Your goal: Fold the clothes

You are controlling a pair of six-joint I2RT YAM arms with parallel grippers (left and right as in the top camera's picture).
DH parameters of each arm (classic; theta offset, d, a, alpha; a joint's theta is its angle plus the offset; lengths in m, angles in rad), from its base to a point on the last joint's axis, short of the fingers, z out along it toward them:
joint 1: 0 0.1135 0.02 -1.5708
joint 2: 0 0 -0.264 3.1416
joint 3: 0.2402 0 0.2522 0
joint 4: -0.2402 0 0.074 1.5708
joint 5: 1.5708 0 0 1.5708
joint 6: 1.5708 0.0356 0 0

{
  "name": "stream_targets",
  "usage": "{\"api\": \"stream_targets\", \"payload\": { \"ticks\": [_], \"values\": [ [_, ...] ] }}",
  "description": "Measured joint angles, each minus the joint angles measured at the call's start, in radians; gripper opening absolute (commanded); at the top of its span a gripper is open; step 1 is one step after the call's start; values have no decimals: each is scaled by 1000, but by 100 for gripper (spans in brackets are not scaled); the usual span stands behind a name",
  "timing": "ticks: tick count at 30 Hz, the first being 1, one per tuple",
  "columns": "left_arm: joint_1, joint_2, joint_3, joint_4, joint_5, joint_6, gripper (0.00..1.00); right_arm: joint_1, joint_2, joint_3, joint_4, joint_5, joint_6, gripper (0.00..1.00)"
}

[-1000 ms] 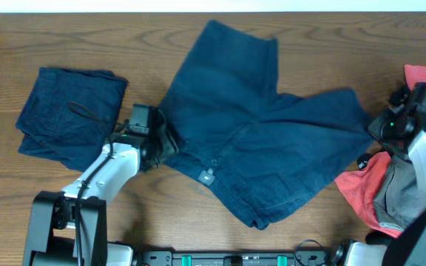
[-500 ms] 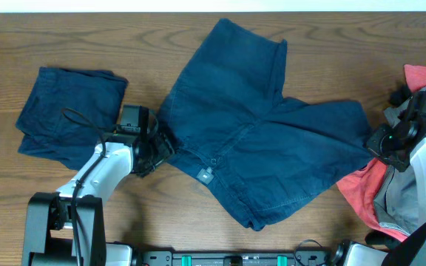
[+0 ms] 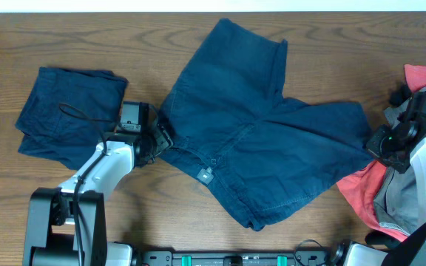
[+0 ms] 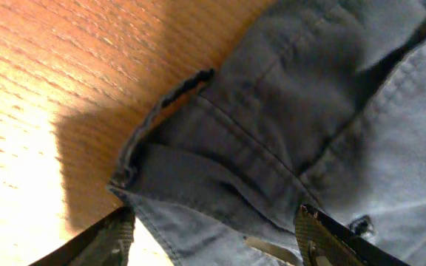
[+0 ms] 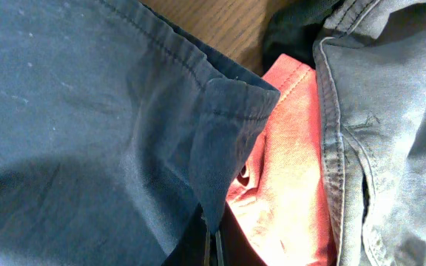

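two grippers sit at the edges of one pair of dark navy-blue cloth shorts. the shorts lie spread open in the middle of the brown wooden table. one leg points to the top of the overhead frame and the other leg points to the right.

the left gripper is at the left edge of the shorts, by the waist. in the left wrist view its fingers are wide apart at the bottom of the frame. the waist edge of the shorts lies between them.

the right gripper is at the far right end of the right leg. in the right wrist view a corner of the hem is pinched tight at the bottom middle of the frame, so these fingers are closed on the shorts.

just right of that corner is a coral-red cloth garment. a grey cloth garment with seams lies on it at the right of the frame.

a folded dark blue cloth garment lies at the left of the overhead frame, near the left gripper and apart from the shorts.
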Motion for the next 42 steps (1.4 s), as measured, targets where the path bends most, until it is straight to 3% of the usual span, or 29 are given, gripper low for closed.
{"api": "stream_targets", "payload": {
  "ticks": [2,3,5,6,15,24,25,28,29,30,31,42],
  "values": [
    [0,10,4,7,-7,0,65,0,0,0,0,0,-1,1],
    [0,16,8,14,-11,-3,52,0,0,0,0,0,-2,1],
    [0,41,16,43,-29,-2,12,0,0,0,0,1,-4,1],
    [0,52,20,65,-31,0,6,0,0,0,0,2,-4,1],
    [3,124,48,231,-42,37,6,0,0,0,13,-5,-4,1],
    [79,143,390,215,-52,79,6,37,0,0,56,-135,-3,1],
    [93,142,416,208,-53,79,13,47,0,0,57,-143,-3,1],
    [126,138,439,145,-63,84,75,75,0,0,60,-151,-3,1],
    [134,138,441,97,-67,84,89,85,0,0,61,-151,-3,1],
    [142,138,440,43,-74,84,96,94,0,0,64,-151,-4,1],
    [145,138,440,-14,-74,84,99,103,0,0,66,-150,-3,1],
    [30,138,432,-643,106,86,98,181,4,-2,81,-61,1,1]
  ]
}}
